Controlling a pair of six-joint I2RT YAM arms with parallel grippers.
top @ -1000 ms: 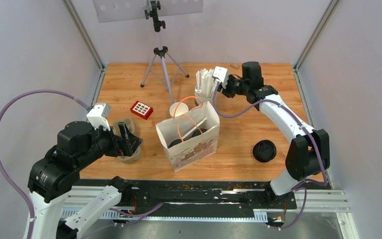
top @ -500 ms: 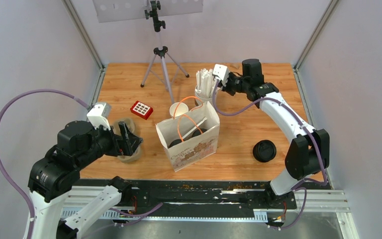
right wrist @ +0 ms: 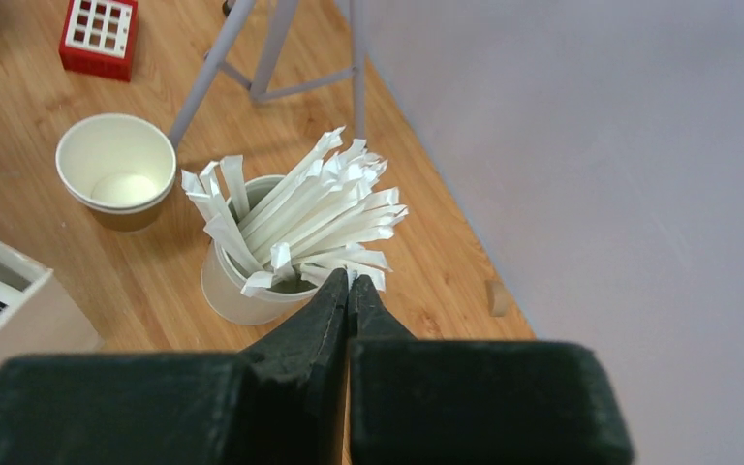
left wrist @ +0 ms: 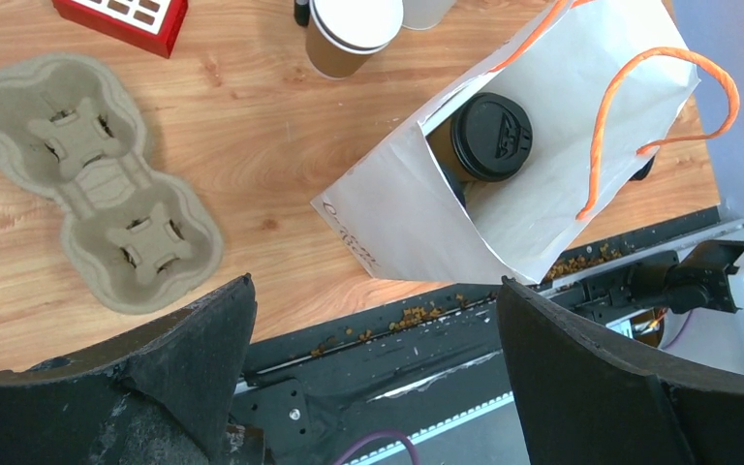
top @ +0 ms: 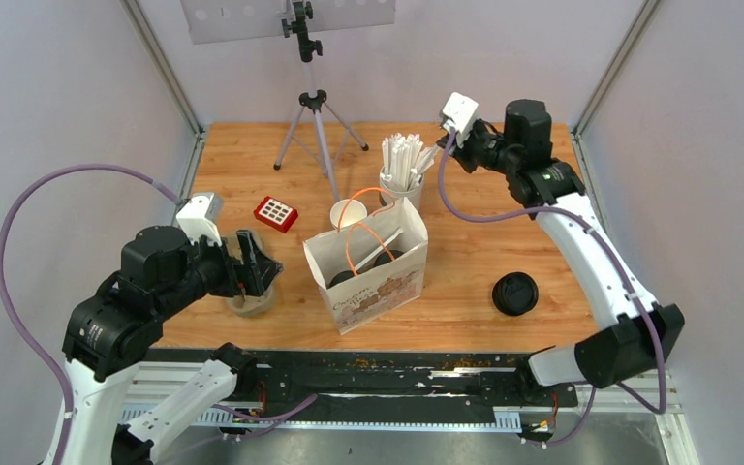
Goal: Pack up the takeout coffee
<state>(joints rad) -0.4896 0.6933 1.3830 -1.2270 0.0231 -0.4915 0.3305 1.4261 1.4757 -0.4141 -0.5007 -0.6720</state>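
Two takeout coffee cups with black lids [top: 342,278] [top: 387,257] stand inside the white paper bag [top: 378,291] with orange handles; the left wrist view shows one lid [left wrist: 489,136] in the bag [left wrist: 397,223]. A lidless brown paper cup [top: 349,213] [right wrist: 116,170] stands behind the bag. My left gripper [top: 252,266] [left wrist: 373,283] hangs wide open and holds nothing, above the table's near edge left of the bag. My right gripper [top: 440,155] [right wrist: 349,279] is shut on the tip of a paper-wrapped straw, just right of the white straw cup [top: 402,174] [right wrist: 237,291].
A moulded cardboard cup carrier [left wrist: 97,184] [top: 252,302] lies under my left gripper. A red box [top: 275,212] [right wrist: 99,37] sits behind it. Black lids [top: 514,293] are piled at the right. A tripod [top: 315,121] stands at the back. Crumbs litter the black rail [left wrist: 426,310].
My right gripper has shut at the straws, and the arm has risen and drawn back to the right. The left arm shifted slightly, jaws still wide.
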